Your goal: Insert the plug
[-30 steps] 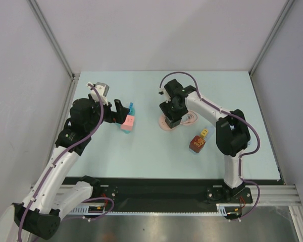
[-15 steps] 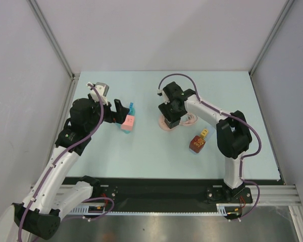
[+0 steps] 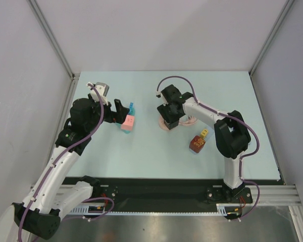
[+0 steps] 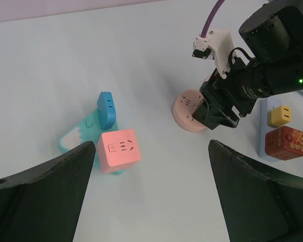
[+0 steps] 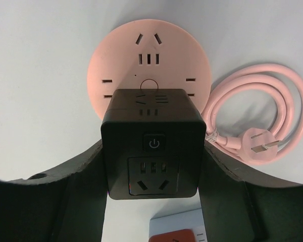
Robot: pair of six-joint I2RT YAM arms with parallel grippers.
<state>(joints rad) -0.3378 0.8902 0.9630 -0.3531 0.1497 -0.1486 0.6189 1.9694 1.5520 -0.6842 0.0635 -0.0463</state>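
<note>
Two arms, top view: left gripper (image 3: 122,115) far left, fingers spread, just beside pink cube socket (image 3: 128,122); right gripper (image 3: 170,118) at centre, over round pink socket (image 3: 162,126).
Left wrist view: wide-apart fingers (image 4: 45,196) framing pink cube socket; blue adapter (image 4: 106,107) just beyond it.
Right wrist view: fingers clamped on black cube plug (image 5: 152,143), over near edge of round pink socket; pink cord (image 5: 252,116) coiled at right.
</note>
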